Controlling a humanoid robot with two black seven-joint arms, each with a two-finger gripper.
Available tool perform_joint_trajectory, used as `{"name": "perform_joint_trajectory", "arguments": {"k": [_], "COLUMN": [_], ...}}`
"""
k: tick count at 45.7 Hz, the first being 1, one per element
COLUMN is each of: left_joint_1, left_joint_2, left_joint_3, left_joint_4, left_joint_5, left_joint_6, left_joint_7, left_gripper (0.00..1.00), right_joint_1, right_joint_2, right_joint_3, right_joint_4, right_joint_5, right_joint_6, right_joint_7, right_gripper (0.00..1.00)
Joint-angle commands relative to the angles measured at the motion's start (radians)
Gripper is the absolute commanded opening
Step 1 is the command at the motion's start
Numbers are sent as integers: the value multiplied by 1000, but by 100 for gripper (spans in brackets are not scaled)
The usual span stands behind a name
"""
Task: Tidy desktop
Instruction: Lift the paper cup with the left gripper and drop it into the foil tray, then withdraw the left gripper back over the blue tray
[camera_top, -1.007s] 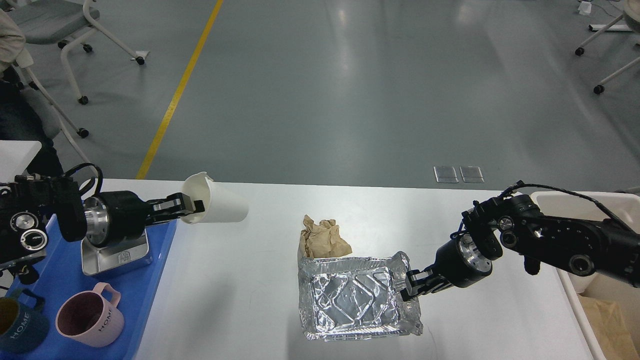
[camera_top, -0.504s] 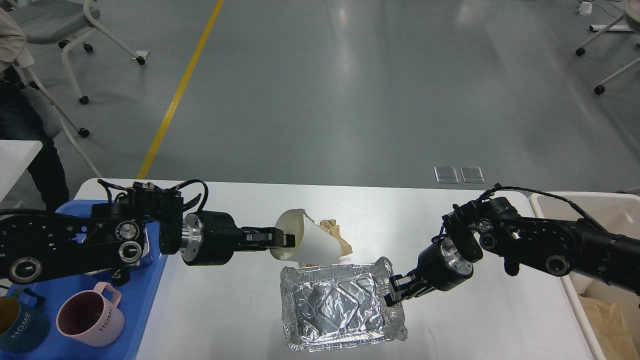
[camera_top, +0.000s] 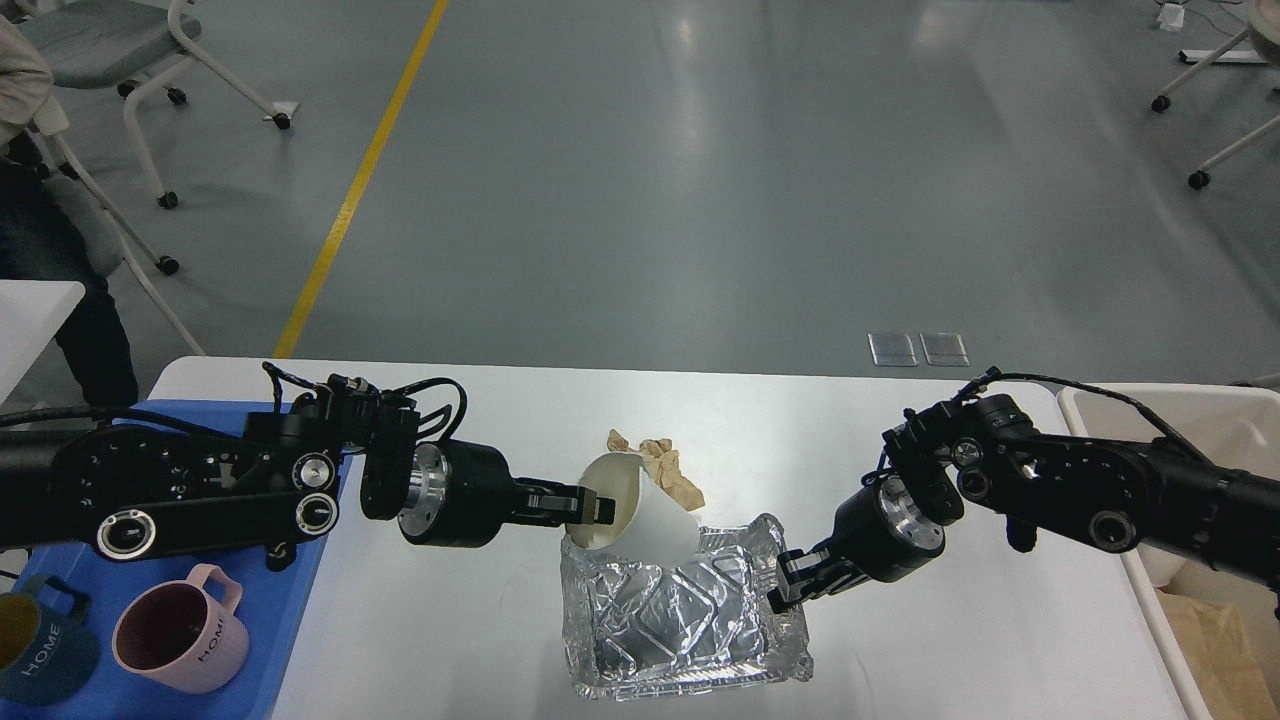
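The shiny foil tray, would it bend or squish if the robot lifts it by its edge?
Probably yes. The foil tray has wrinkled, dented walls, so it looks thin and easy to bend. It likely weighs little. The right gripper pinches only one rim, so that side may buckle, more so with the paper cup inside.

Materials I see on the matte white desktop (camera_top: 480, 640)

By the crinkled, shiny foil tray (camera_top: 680, 625), I see a smooth matte white paper cup (camera_top: 650, 515), rough crumpled brown paper (camera_top: 665, 465), and, farther left, a smooth blue plastic tray (camera_top: 290, 600) bearing a matte pink mug (camera_top: 180, 640).
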Motion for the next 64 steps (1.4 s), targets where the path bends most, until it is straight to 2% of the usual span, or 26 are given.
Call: {"name": "perform_joint_trajectory", "arguments": {"k": [1,12,25,34,37,42,45,50,64], "left_joint_1": [1,4,12,24,49,63,67,67,60], "left_joint_2": [-58,-159,-176,-230,-250,-280,-290,-305,-311], "left_joint_3": [8,31,64,70,68,70,68,67,54], "left_joint_4": [30,83,125,174,197,205,209,223,226], "left_joint_5": [-1,-1,-1,-2,-2,-4,-4,-10,-24], "left_joint_6": [0,3,28,40,48,56,57,75,91], "left_joint_7": [0,2,12,20,20,22,23,22,18], "left_gripper": [5,5,7,13,20,47,55,61,67], "right_joint_1": [1,1,-8,-8,-6,-5,-3,0,-3], "right_joint_2": [1,-1,-1,1,1,12,21,22,12], "right_joint_3": [1,7,8,11,11,10,10,10,10], "right_joint_4": [-7,-8,-8,-8,-8,-10,-10,-10,-8], "right_joint_5": [0,1,0,1,3,1,3,1,1], "right_joint_6": [0,0,-2,-2,-2,-2,-2,-2,-2], "right_joint_7": [0,0,0,0,0,0,0,0,0], "right_gripper": [0,0,0,0,0,0,0,0,0]}}
